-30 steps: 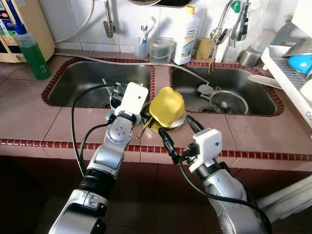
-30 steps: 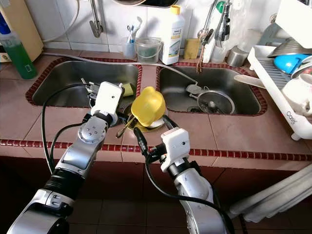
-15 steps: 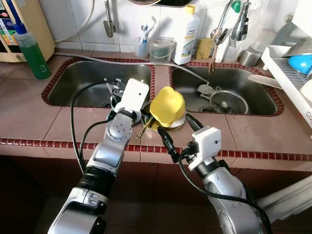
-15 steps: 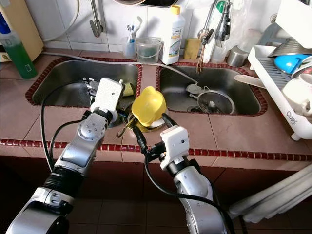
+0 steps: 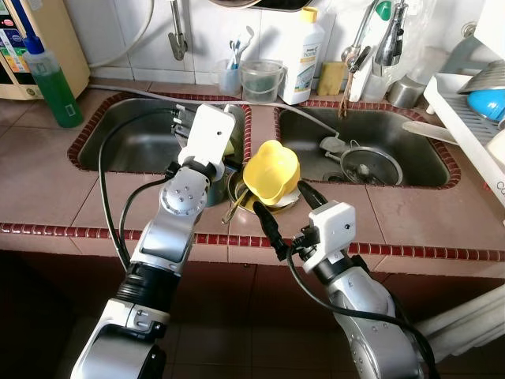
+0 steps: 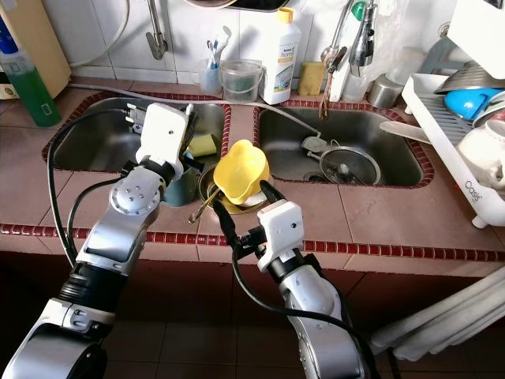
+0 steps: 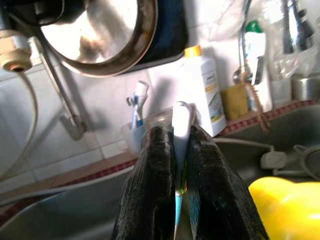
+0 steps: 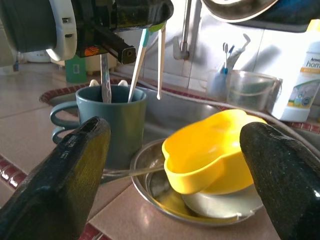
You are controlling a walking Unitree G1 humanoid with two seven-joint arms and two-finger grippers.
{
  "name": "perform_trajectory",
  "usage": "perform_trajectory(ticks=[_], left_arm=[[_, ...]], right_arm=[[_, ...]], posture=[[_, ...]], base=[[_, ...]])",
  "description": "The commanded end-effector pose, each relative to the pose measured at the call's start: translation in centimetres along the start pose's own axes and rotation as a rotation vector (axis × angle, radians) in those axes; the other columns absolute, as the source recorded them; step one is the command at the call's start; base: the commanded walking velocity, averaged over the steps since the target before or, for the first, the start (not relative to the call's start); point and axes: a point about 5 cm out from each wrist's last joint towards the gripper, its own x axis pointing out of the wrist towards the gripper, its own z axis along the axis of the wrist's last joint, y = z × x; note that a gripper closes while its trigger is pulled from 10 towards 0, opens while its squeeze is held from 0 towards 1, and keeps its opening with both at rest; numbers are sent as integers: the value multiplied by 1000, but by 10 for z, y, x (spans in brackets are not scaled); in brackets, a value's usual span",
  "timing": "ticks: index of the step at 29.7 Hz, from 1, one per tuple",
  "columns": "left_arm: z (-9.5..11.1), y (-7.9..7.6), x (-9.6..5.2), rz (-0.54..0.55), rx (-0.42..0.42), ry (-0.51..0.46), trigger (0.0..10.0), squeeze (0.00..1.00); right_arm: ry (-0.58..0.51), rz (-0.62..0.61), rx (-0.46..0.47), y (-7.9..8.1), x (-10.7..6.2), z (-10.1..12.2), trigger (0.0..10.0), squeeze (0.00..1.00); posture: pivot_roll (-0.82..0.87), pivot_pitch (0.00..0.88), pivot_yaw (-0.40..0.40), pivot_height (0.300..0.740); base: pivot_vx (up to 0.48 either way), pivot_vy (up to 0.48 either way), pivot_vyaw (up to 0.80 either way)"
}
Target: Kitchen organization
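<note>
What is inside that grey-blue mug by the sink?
Inside the grey-blue mug stand a metal utensil handle and a toothbrush the left claw is lifting out. The mug's bottom is hidden.

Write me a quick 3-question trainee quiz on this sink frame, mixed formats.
1. True or false: the left hand is shut on a toothbrush.
2. Where does the yellow bowl rest? A) in the right sink basin B) tilted in the steel bowl C) on the dish rack
3. Fill in: the right hand is ____, its fingers either side of the bowls.

Key: 1 true; 2 B; 3 open
</note>
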Motion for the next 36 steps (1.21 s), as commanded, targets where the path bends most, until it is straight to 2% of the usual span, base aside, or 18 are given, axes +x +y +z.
perform_trajectory(ticks=[1,13,20,23,24,27,28,30,31,36], left_arm=[[14,4,4,-7,-2,-42,10000,0],[30,13,1,-31,13,-85,10000,0],[46,28,0,6,4,-126,10000,0],[48,34,-3,49,-42,-127,10000,0],[48,37,-5,66,-85,-135,10000,0],[49,41,-8,101,-114,-145,10000,0],[52,49,-11,142,-169,-159,10000,0],[53,54,-13,164,-172,-158,10000,0],[51,59,-14,186,-135,-140,10000,0],[42,65,-20,215,-75,-112,10000,0]], right_arm=[[-14,6,0,0,3,1,10000,0],[-34,16,-4,-3,13,0,10000,0],[-69,5,-14,-9,22,4,10000,0],[-92,-20,-21,-15,23,8,10000,0],[-102,-34,-21,-18,23,9,10000,0],[-107,-45,-23,-21,24,11,10000,0],[-111,-55,-31,-25,24,11,10000,0],[-113,-61,-35,-27,25,12,10000,0],[-117,-65,-37,-28,25,12,10000,0],[-133,-79,-40,-30,26,15,10000,0]], posture=[[-164,30,-18,740],[-139,0,-23,740],[-120,0,-35,740],[-121,0,-36,740],[-122,0,-38,740],[-124,0,-40,740],[-121,0,-41,740],[-121,0,-41,740],[-120,0,-41,740],[-116,0,-42,740]], base=[[0,0,0],[0,0,0],[0,0,0],[0,0,0],[0,0,0],[0,0,0],[0,0,0],[0,0,0],[0,0,0],[0,0,0]])
